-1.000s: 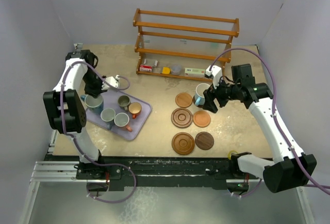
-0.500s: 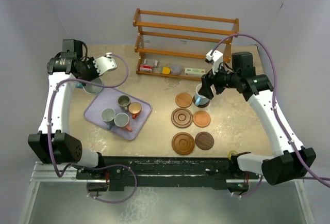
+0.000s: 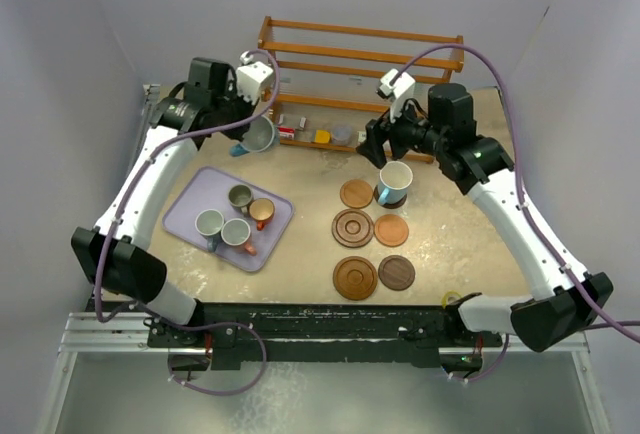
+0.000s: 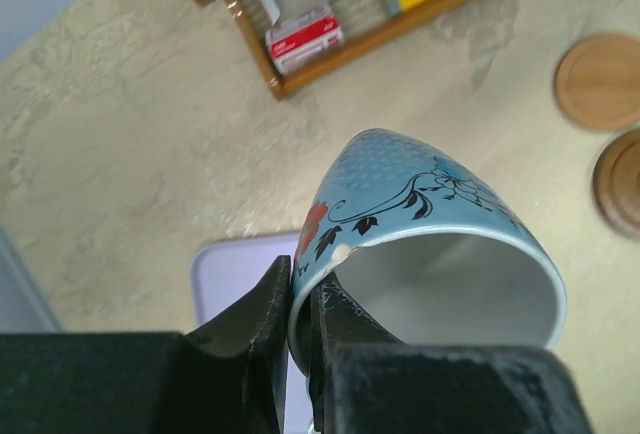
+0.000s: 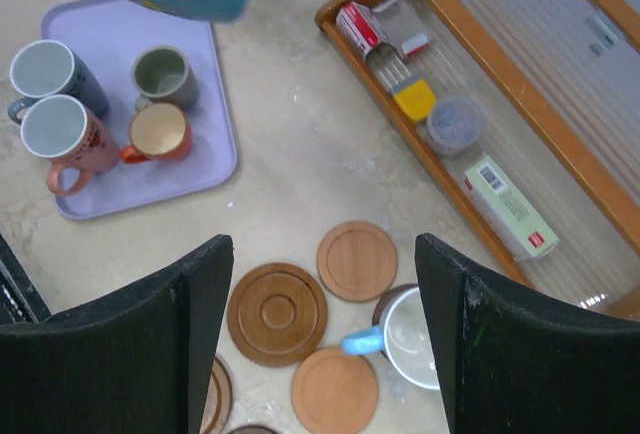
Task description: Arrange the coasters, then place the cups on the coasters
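Left wrist: left gripper (image 4: pixel 300 289) pinches a cup (image 4: pixel 420 204) by its rim, right gripper (image 3: pixel 378 146) open, empty; next, presumably, seat it on a bare coaster (image 4: pixel 600 79).

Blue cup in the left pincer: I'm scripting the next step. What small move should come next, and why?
Probably swing the left pincer rightward toward the bare light coaster. It is shut on the blue cup's rim, the cup hangs tilted above the table near the rack, and only one other cup stands on a coaster.
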